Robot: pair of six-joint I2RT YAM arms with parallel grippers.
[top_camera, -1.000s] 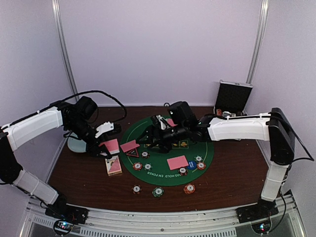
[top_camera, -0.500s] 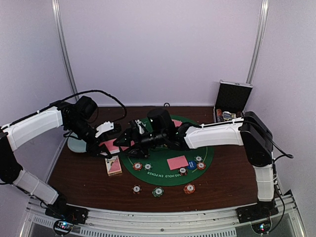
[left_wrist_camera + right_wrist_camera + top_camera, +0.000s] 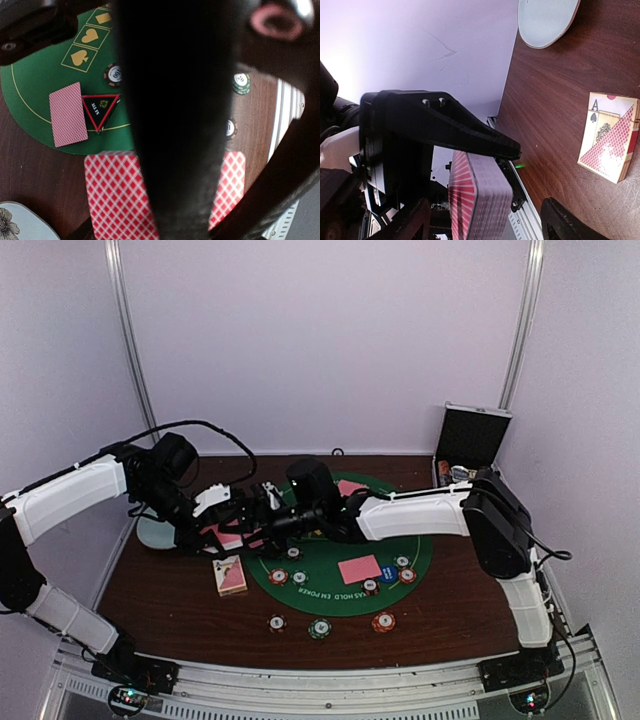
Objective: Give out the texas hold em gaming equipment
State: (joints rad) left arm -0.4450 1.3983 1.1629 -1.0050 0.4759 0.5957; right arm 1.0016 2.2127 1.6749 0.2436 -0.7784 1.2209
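My left gripper (image 3: pixel 214 523) is shut on a deck of pink-red-backed playing cards (image 3: pixel 112 197) and holds it above the table's left side. A black finger crosses the deck's back in the left wrist view. My right gripper (image 3: pixel 485 220) is open, one finger on each side of the deck (image 3: pixel 480 200), not touching it. On the green mat (image 3: pixel 340 552) lie a single card (image 3: pixel 65 115), the black red-edged triangular marker (image 3: pixel 100 111), another card (image 3: pixel 359 569), a blue button (image 3: pixel 389 575) and several striped chips (image 3: pixel 278 576).
A card box (image 3: pixel 230 576) lies on the wood left of the mat. The pale blue dish (image 3: pixel 152 533) sits at the far left edge. An open metal case (image 3: pixel 470 440) stands at the back right. Three chips (image 3: pixel 319 628) lie in front of the mat.
My right arm has swung left across the mat, and its open gripper has reached the deck held by the left gripper. The left arm has stayed put.
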